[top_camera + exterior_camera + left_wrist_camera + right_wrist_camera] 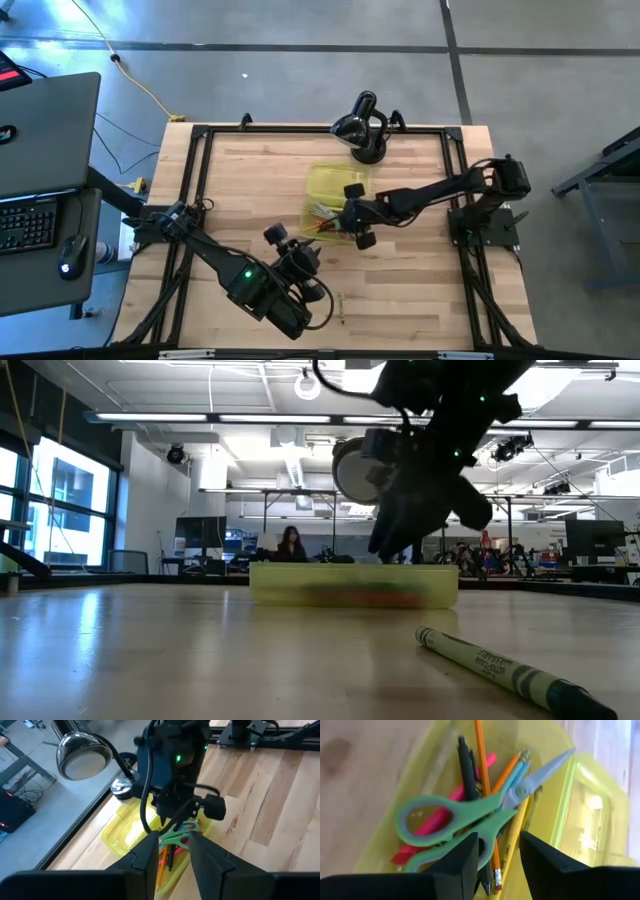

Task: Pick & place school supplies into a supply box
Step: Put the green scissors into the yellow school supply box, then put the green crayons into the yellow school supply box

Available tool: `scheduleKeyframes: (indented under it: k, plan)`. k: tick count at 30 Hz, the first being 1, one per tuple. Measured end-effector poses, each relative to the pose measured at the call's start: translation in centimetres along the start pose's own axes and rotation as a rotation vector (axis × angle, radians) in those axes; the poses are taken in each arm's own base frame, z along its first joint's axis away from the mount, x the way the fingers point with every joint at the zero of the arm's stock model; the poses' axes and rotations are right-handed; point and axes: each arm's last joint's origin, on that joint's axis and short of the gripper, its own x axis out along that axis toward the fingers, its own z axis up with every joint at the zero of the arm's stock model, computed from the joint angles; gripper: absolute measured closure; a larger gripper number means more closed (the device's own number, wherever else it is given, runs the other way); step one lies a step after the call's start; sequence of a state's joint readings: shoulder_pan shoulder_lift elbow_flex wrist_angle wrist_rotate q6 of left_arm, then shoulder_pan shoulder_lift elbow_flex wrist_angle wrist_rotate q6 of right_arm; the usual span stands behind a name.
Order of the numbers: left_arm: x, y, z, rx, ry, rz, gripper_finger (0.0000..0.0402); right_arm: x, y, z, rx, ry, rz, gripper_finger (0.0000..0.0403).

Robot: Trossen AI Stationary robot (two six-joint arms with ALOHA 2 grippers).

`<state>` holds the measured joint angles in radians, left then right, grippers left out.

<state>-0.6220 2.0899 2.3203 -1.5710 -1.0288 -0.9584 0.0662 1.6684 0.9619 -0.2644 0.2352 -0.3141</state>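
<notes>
The supply box [328,190], a translucent yellow-green case, lies open on the table's middle. Inside it are several pencils and pens [481,765]. The green-handled scissors [465,817] lie flat on top of them. My right gripper [499,865] slants down into the box's near end, open. Its fingers stand on either side of the scissors' lower handle and an orange pencil, and nothing is lifted. My left gripper [172,860] hovers open above the table's near part, pointing toward the box with nothing between its fingers. A green crayon [500,665] lies flat on the table near the front edge.
A black domed lamp [360,125] stands just beyond the box at the table's far edge. A black metal frame [200,135] runs around the tabletop. Off the table's left side are a laptop [45,125], a keyboard and a mouse. Bare wood shows left of the box.
</notes>
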Motion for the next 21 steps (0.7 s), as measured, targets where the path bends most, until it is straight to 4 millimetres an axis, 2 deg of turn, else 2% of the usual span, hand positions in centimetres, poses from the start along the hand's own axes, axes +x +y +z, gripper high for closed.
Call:
scheduleKeyframes:
  k: [6, 12, 17, 21]
  plan:
    - [0.0, 0.0, -0.1, -0.008, 0.021, -0.014, 0.0263, -2.5, 0.6, 1.0, -0.032, -0.107, 0.068, 0.0292]
    - [0.0, -0.1, -0.2, -0.016, 0.056, -0.039, 0.0263, -5.8, 2.8, 2.3, -0.131, -0.340, 0.463, 0.0299]
    - [0.0, -0.2, -0.3, -0.019, 0.086, -0.060, 0.0263, -7.1, 6.0, 2.8, -0.248, -0.514, 0.756, 0.0300]
    - [0.0, -0.2, -0.3, -0.018, 0.085, -0.059, 0.0263, -6.6, 9.3, 2.1, -0.348, -0.753, 0.814, 0.0300]
